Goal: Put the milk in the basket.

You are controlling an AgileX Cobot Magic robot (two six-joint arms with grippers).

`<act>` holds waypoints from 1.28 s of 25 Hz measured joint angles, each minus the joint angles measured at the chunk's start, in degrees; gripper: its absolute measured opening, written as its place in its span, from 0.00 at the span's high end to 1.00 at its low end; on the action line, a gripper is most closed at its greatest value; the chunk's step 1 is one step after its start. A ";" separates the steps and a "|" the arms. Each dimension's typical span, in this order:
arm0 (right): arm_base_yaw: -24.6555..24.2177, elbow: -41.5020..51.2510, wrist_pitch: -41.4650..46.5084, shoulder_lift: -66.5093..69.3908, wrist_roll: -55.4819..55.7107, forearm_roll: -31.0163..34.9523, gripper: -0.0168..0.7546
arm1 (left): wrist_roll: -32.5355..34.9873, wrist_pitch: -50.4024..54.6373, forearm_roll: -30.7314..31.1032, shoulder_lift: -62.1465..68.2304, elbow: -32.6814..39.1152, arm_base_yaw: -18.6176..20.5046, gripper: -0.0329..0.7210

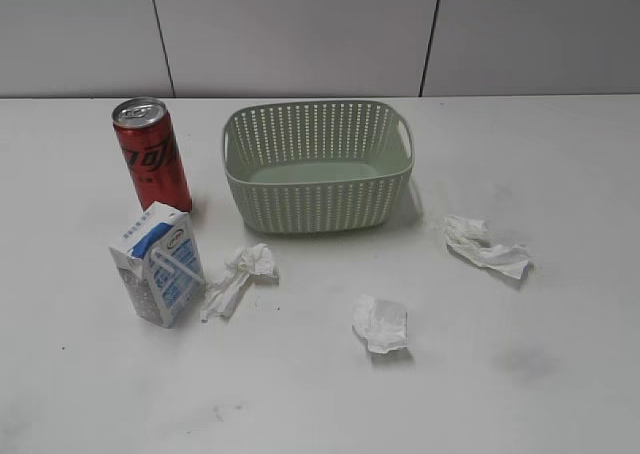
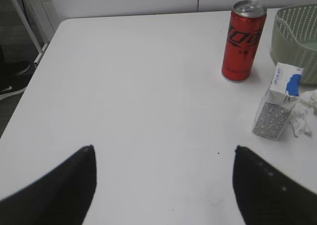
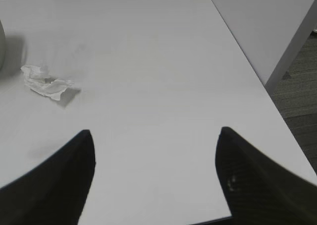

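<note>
Even, bright, diffuse light fills all three views, leaving only soft short shadows beside the tall red aluminium can [image 1: 152, 154] and pale green perforated plastic basket [image 1: 318, 206], while the near black finger tips [image 2: 59, 193] look blurred.

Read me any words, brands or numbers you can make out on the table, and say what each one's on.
Red can: black lettering runs down its side, but it is too stylised and blurred to read with confidence.
Milk: blue markings and small print on the top and sides, and dense grey print on one side in the left wrist view; all too small to read.
Basket and tissues: no text.
</note>
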 joint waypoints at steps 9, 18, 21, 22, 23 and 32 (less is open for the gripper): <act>0.00 0.00 0.00 0.00 0.00 0.00 0.22 | 0.00 0.00 -0.11 0.14 0.00 0.00 0.12; 0.00 0.00 0.00 0.00 0.00 0.00 0.22 | 0.00 -13.69 -1.22 22.06 -7.00 0.00 0.12; 0.00 0.00 0.00 0.00 0.00 0.00 0.22 | 0.25 -15.27 -3.50 34.03 -11.93 -0.36 0.12; 0.00 0.00 0.00 0.00 0.00 0.00 0.22 | 0.71 -15.38 -4.63 37.62 -13.66 -0.94 0.12; 0.00 0.00 0.00 0.00 0.00 0.00 0.22 | 1.48 -15.30 -5.84 41.89 -15.84 -1.73 0.12; 0.00 0.00 0.00 0.00 0.00 0.00 0.22 | 3.92 -11.88 -6.22 72.25 -35.15 -17.77 0.12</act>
